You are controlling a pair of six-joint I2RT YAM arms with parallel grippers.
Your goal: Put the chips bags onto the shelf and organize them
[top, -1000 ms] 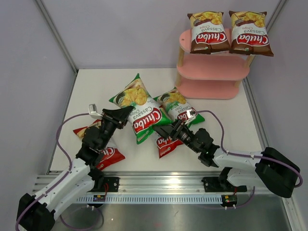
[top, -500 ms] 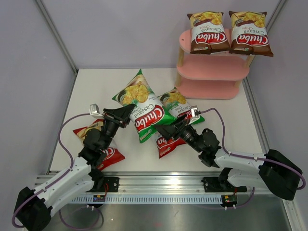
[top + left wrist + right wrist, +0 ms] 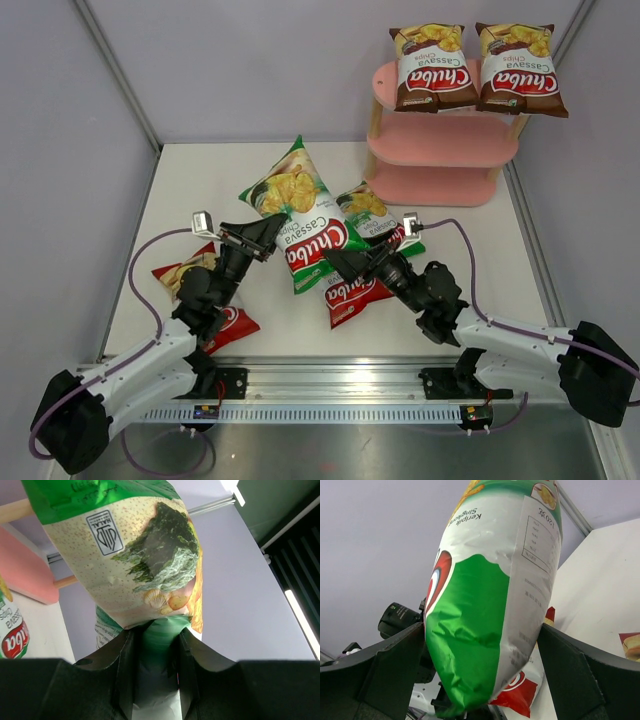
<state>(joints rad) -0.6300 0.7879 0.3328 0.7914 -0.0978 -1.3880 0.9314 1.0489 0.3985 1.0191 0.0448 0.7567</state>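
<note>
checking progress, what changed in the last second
The left fingers, clamped on the green bag, carried it away from the arm bases, toward the shelf. The right fingers rose and now flank that bag's lower end, open. The brown bags atop the shelf, the other green bag and both red bags on the table stayed put.

1 green bag (image 3: pixel 310 215) (in left gripper (image 3: pixel 275 228))

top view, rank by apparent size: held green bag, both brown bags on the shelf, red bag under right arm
1. green bag, raised nearer the camera, so unsure
2. left brown bag and right brown bag, alike
3. red bag, mostly covered
</note>
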